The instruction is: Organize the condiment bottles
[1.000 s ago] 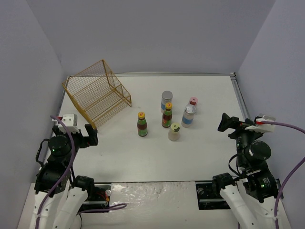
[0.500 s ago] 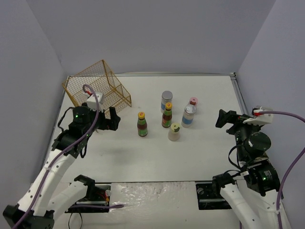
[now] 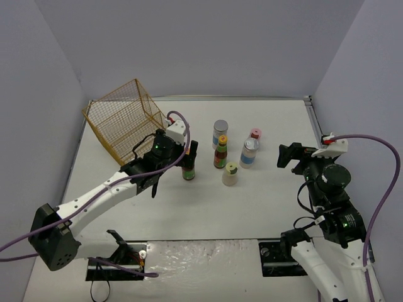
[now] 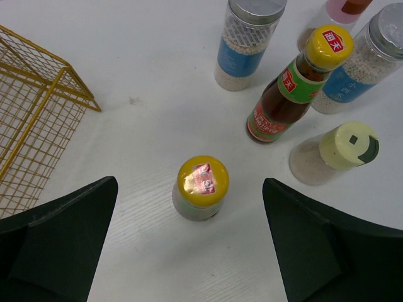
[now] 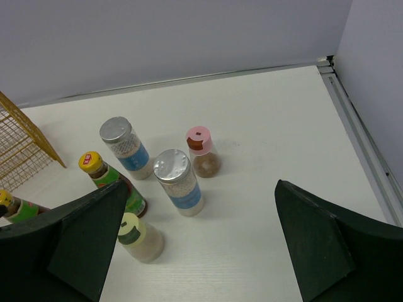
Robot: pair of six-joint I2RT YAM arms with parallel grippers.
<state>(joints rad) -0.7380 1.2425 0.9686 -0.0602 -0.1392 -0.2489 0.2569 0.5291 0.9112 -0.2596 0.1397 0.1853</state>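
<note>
My left gripper (image 4: 189, 184) hangs released, its jaws spread wide to either side of the nearest sauce bottle (image 4: 202, 184), a dark one with a yellow cap, and I see no contact with it. That bottle stands upright on the white table (image 3: 264, 113), a little apart from the other five, with the gold wire basket (image 3: 126, 123) tipped up on its edge to its left. Further back and to the right the rest stand close together: the second sauce bottle (image 4: 291, 97), the left shaker (image 4: 249, 44) and the right shaker (image 4: 371, 56), both silver-lidded with blue labels, the green-capped bottle (image 4: 340, 151) in front and the pink-capped bottle (image 5: 201, 151) at the back. My right gripper (image 5: 201, 185) is released too, jaws wide and empty, well to the right of the group.
</note>
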